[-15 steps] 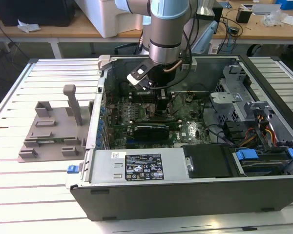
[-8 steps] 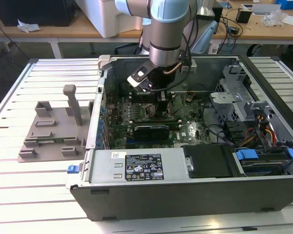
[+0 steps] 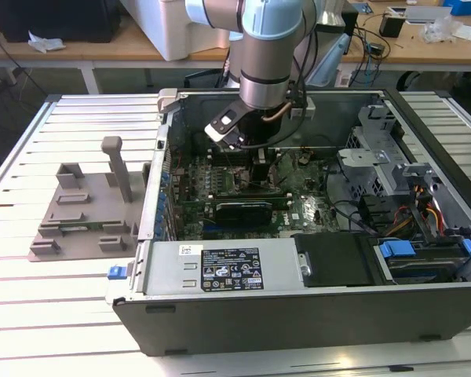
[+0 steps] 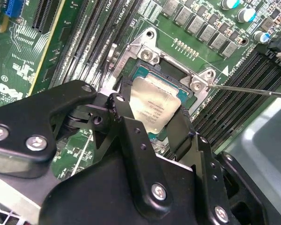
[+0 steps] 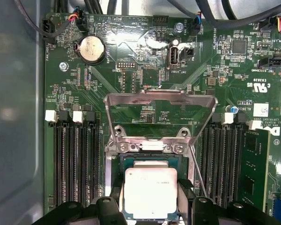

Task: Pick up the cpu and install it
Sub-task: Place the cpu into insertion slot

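Note:
The cpu (image 5: 151,192) is a flat silver-grey square held between my gripper's (image 5: 151,187) two black fingers (image 5: 117,191). It sits directly over the open socket (image 5: 150,161) on the green motherboard, whose blue-green rim shows around the chip. In the second wrist view the cpu (image 4: 154,105) lies slightly tilted over the socket frame (image 4: 147,55), with my gripper (image 4: 152,112) shut on its two opposite edges. The metal load plate (image 5: 159,98) stands flipped up behind the socket. In the exterior view my gripper (image 3: 263,161) reaches down into the open computer case (image 3: 298,314).
Memory slots (image 5: 77,159) flank the socket on both sides. A memory module with black chips stands close in front of the arm, and a power supply (image 3: 220,271) lies along the near case wall. A drive cage (image 3: 385,149) stands at the exterior view's right, a grey fixture block (image 3: 86,212) outside at its left.

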Robot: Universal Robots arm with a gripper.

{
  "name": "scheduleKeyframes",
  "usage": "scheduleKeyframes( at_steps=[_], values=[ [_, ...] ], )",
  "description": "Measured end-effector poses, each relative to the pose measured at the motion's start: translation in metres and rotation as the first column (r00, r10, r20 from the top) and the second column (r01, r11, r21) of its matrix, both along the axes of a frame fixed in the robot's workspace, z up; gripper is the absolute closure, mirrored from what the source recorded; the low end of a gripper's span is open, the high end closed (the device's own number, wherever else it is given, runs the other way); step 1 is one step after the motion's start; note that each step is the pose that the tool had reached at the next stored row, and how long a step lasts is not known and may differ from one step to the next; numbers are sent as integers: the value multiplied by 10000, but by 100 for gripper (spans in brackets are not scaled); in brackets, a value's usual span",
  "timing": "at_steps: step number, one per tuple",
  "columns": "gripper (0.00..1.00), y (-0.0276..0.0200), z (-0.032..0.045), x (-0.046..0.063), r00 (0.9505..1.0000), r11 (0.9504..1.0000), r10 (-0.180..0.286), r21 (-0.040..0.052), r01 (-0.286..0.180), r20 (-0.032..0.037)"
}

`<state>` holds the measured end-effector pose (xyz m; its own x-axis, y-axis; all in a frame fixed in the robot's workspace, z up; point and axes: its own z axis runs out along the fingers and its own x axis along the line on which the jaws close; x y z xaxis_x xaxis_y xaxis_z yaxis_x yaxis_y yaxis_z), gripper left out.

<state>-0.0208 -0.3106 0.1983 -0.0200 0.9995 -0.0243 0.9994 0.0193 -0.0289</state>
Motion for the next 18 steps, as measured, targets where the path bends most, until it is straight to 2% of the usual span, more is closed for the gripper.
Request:
scheduleKeyframes(
  at_steps=[3,4,6,12,15,16,18],
  values=[
    [45,1,-3,2,10000,10000,1,4,-1,3],
    [38,0,-3,2,10000,10000,0,3,0,1],
    [38,0,0,1,10000,10000,1,1,-1,0],
    [40,12,161,2,10000,10000,1,3,-1,1],
    [59,12,167,0,10000,10000,1,24,-1,1],
    [71,12,163,-1,10000,10000,1,32,-1,2],
    [83,12,154,-4,10000,10000,1,60,-1,0]
  ],
)
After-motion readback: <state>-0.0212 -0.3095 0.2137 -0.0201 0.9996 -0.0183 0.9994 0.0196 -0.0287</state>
